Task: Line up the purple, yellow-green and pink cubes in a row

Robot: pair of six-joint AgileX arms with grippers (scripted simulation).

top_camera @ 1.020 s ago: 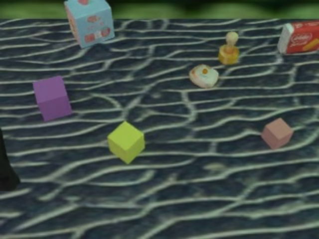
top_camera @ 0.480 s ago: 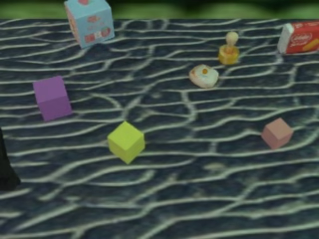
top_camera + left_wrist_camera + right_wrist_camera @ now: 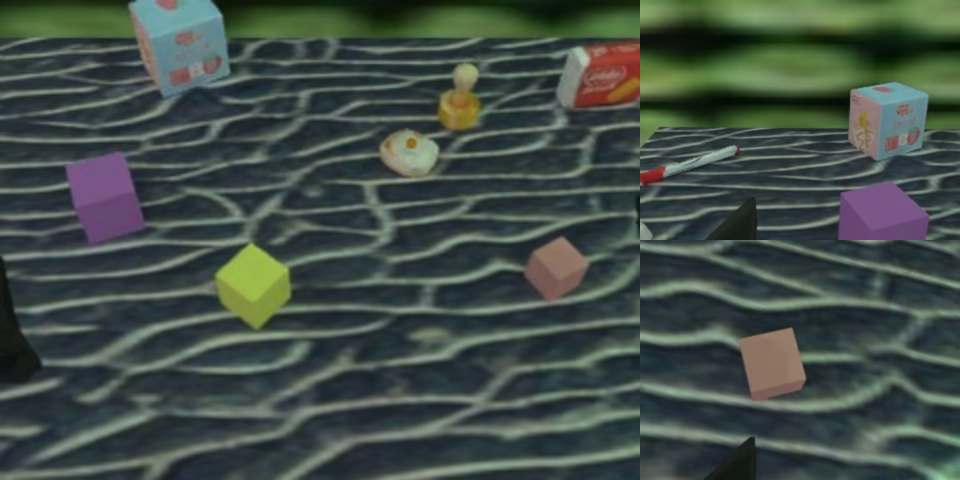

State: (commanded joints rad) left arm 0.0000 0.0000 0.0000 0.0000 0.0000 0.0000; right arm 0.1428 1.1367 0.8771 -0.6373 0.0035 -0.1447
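Cubes scattered on tabletop, not in a row: purple cube far left, yellow-green cube left of centre, pink cube right. Left arm at left edge. Can't tell either arm's fingers state.
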